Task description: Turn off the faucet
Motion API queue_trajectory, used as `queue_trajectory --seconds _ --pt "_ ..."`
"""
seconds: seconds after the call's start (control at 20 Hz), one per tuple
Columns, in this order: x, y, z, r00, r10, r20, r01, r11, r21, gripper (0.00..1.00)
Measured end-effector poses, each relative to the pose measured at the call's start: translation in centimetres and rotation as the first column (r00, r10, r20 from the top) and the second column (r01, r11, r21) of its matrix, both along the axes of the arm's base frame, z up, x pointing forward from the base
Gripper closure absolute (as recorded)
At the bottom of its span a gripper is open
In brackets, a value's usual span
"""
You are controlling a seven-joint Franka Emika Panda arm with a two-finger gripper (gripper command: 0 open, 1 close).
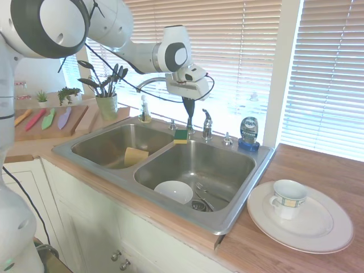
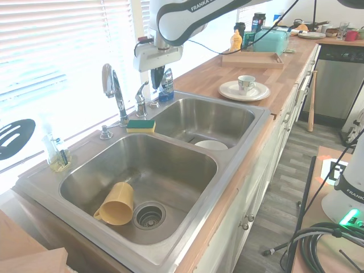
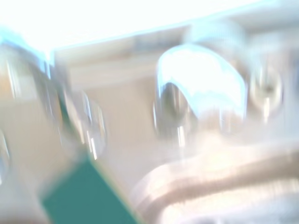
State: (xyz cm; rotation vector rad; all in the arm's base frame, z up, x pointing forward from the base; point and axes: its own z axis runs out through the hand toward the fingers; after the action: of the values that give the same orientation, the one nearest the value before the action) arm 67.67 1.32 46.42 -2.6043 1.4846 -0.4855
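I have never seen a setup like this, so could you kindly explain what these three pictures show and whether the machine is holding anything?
The white machine is a robot arm ending in a two-finger gripper. Two pictures come from cameras on opposite sides of a kitchen sink; the blurry third comes from a camera on the arm's wrist. The gripper hangs above the sink's back ledge, close to the chrome faucet and its lever handle. It holds nothing; its fingers are closed together. A green and yellow sponge lies on the ledge, a yellow cup in one basin, a white bowl in the other.
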Motion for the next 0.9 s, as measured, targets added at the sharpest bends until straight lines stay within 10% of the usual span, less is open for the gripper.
queue_trajectory --seconds 0.25,0.9 --pt "2.0 -1.5 1.2 0.990 -0.062 0.124 0.064 0.998 -0.007 1.00" --pt "3.8 -2.1 -1.1 0.991 -0.076 0.113 0.078 0.997 -0.006 1.00"
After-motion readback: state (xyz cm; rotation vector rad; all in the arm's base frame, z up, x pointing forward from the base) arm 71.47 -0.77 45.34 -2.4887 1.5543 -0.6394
